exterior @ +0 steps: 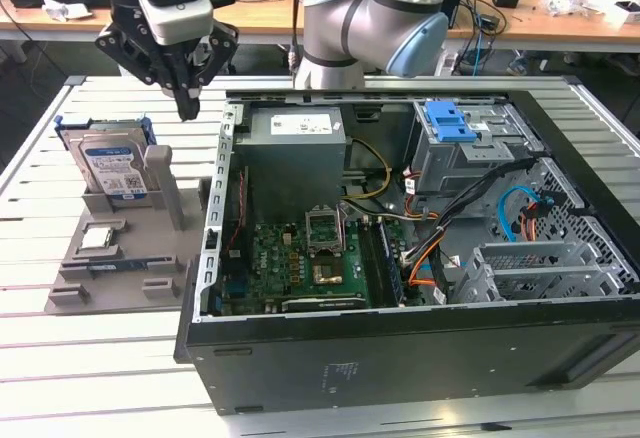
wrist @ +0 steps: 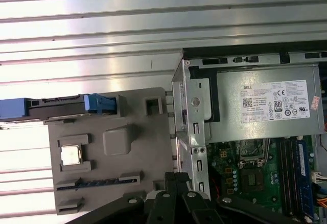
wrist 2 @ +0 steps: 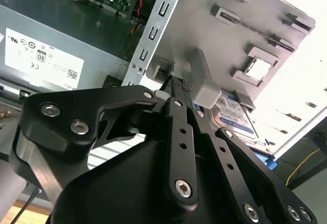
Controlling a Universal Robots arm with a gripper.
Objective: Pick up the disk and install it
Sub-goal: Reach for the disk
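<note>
One bump is the worry: the gripper (exterior: 187,108), jaws closed and empty, hangs to the exterior view's right of the disk (exterior: 112,170), near the case (exterior: 400,358), and could hit either.

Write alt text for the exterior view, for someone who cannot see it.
A robot arm's shut, empty gripper hangs above the spot where a grey holder meets an open computer case. The disk stands upright in the holder at the exterior view's left, untouched.
</note>
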